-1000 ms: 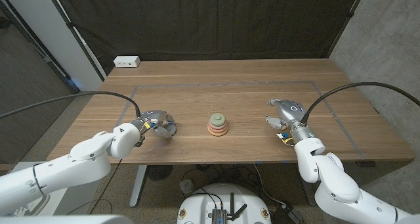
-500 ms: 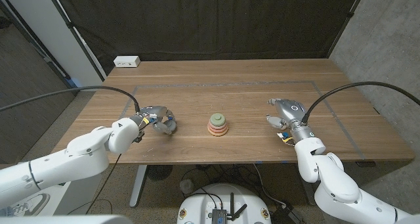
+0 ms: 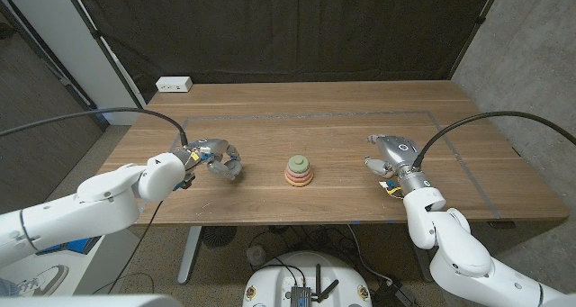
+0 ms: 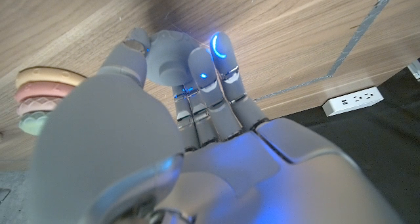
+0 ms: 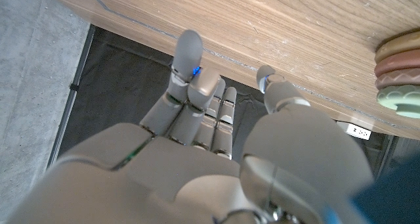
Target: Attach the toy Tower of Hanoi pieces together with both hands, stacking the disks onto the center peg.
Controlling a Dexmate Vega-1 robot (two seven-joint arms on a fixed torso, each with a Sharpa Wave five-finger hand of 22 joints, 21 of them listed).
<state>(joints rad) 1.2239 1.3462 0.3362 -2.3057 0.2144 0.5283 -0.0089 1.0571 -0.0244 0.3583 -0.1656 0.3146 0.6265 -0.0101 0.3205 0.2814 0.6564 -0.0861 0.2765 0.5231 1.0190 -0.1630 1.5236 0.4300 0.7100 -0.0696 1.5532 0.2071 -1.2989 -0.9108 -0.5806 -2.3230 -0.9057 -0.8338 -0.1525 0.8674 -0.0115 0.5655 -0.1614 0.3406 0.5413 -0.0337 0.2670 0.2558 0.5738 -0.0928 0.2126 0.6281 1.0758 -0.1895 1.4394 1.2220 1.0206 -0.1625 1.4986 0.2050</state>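
A stack of disks [image 3: 299, 170] stands at the table's middle, green on top, then pink, then orange; it also shows in the left wrist view [image 4: 38, 96] and the right wrist view [image 5: 400, 69]. My left hand [image 3: 219, 159] hovers left of the stack and holds a grey-blue disk [image 4: 168, 56] between thumb and fingers. The peg is hidden inside the stack. My right hand [image 3: 389, 154] stays right of the stack, well apart from it, with its fingers [image 5: 187, 53] spread and nothing in them.
A white power strip [image 3: 175, 85] lies at the table's far left edge, also seen as the power strip [image 4: 352, 100] from the left wrist. Grey tape lines [image 3: 310, 116] frame the work area. Dark curtains hang behind the table.
My left hand has risen and moved a little away from the table's near edge, carrying the grey-blue disk. The right hand and the stack have not moved.
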